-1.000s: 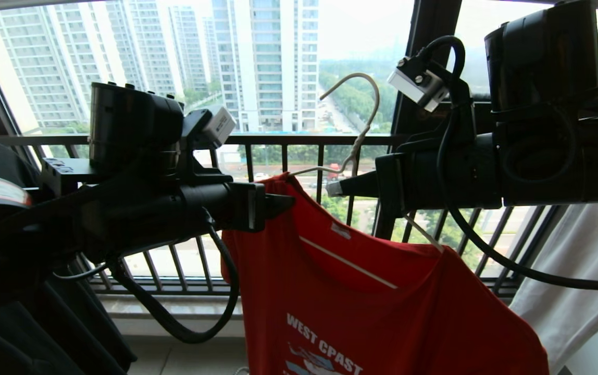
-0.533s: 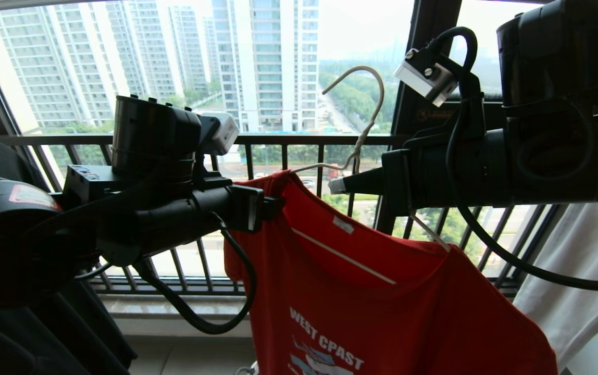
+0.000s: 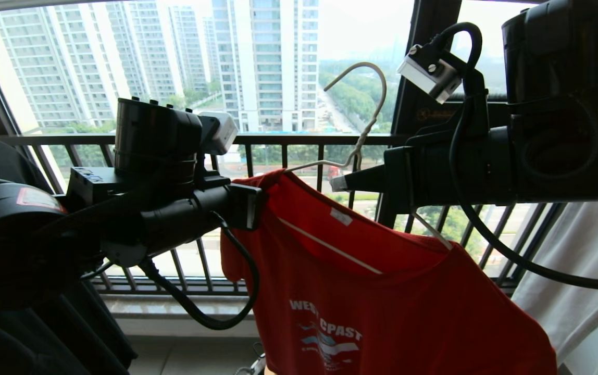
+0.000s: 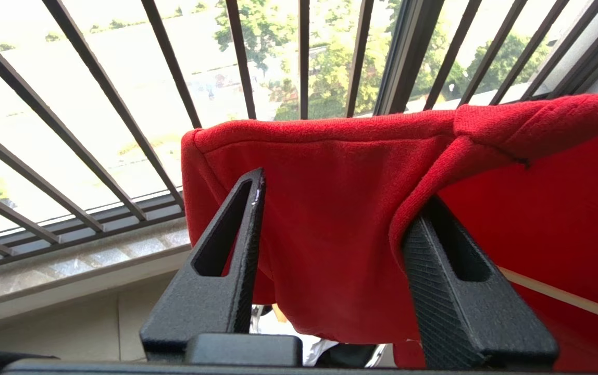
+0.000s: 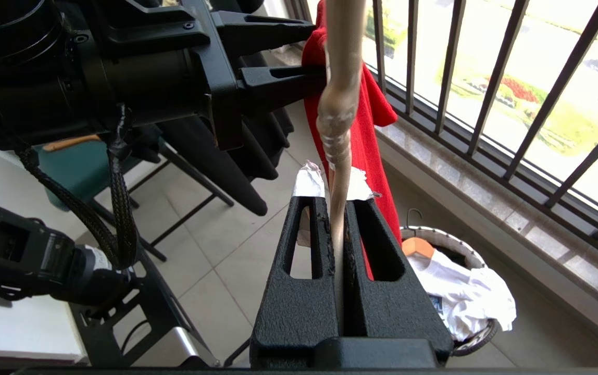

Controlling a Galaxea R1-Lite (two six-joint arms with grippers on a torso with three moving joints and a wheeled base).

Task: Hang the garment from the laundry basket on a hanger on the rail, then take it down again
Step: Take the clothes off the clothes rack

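looking from the head: right gripper is clamping the hanger neck; garment is hanging on it before the window railing.
left wrist: left gripper is standing half-spread, fingers straddling the red shoulder.
right wrist: jaws are pinching the wire; laundry basket is sitting on the floor below.

garment – matt red knit cloth | hanger – thin white wire
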